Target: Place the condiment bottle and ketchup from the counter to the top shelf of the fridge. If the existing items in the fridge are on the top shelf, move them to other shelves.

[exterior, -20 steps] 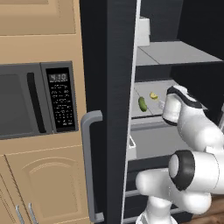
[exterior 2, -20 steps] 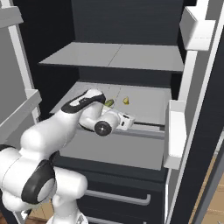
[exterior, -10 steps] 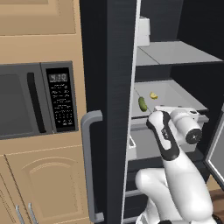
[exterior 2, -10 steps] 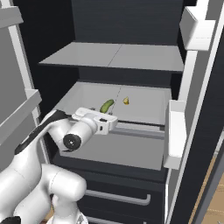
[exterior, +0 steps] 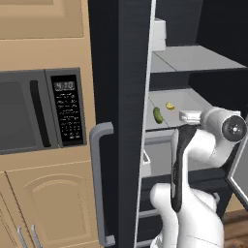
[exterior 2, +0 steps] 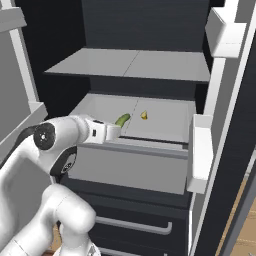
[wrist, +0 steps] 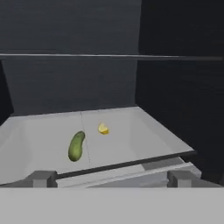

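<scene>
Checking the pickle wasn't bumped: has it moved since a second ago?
No. The green pickle lies on the same lower shelf, just left of the yellow wedge, as before.

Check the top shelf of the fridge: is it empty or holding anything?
Empty. The top shelf is a bare grey panel; the green pickle and yellow wedge lie in the tray below it, in front of the open gripper.

Microwave [exterior: 41,111] set in tan cabinets [exterior: 53,203] left
</scene>
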